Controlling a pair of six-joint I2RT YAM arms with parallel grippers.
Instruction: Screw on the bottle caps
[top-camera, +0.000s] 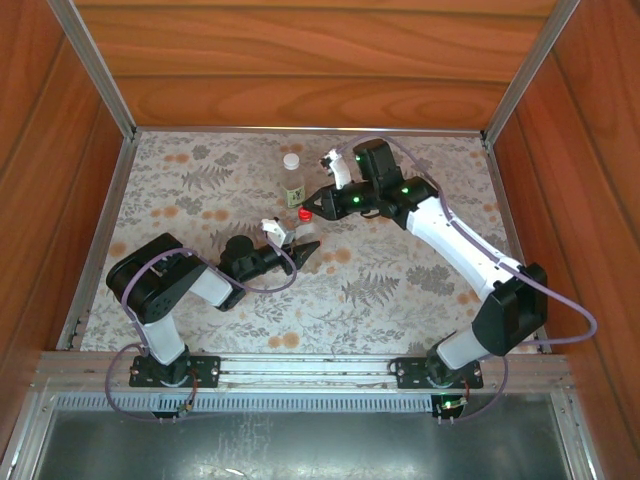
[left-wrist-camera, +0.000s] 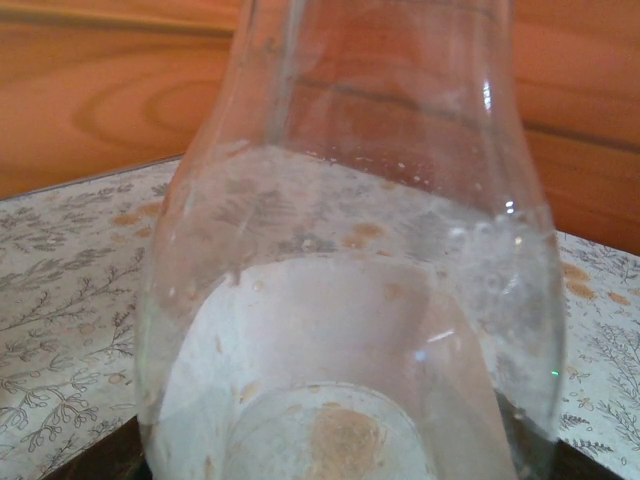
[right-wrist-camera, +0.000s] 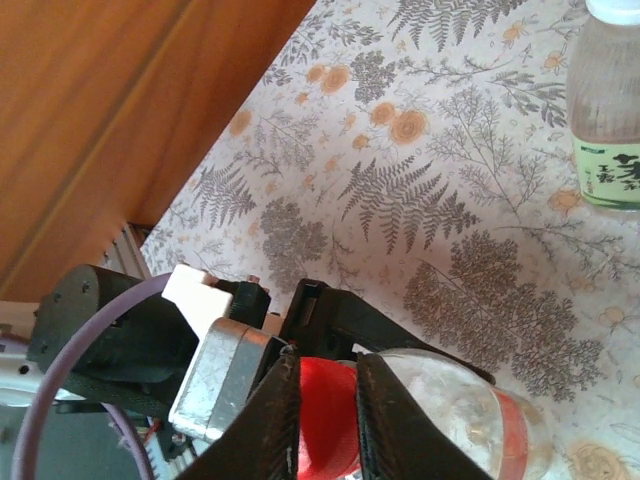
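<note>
Right gripper (right-wrist-camera: 328, 372) has the small red round plastic screw cap (right-wrist-camera: 322, 420) pinched between its two fingers: jaws narrow, pressed against the cap's sides. The cap sits at the neck end of the short clear plastic bottle with a reddish band (right-wrist-camera: 470, 420), around mid-table. Left gripper (top-camera: 292, 246) is clamped on that bottle's body, and its wrist camera has the clear wall right up close. Whether the cap is seated on the thread, I cannot tell. Just to the far side, near the right gripper, the taller clear plastic bottle with a green-yellow label (top-camera: 292, 186) stands upright on the fern-patterned tabletop (top-camera: 400, 290), with a small white round plastic cap (top-camera: 291, 160) on top.
</note>
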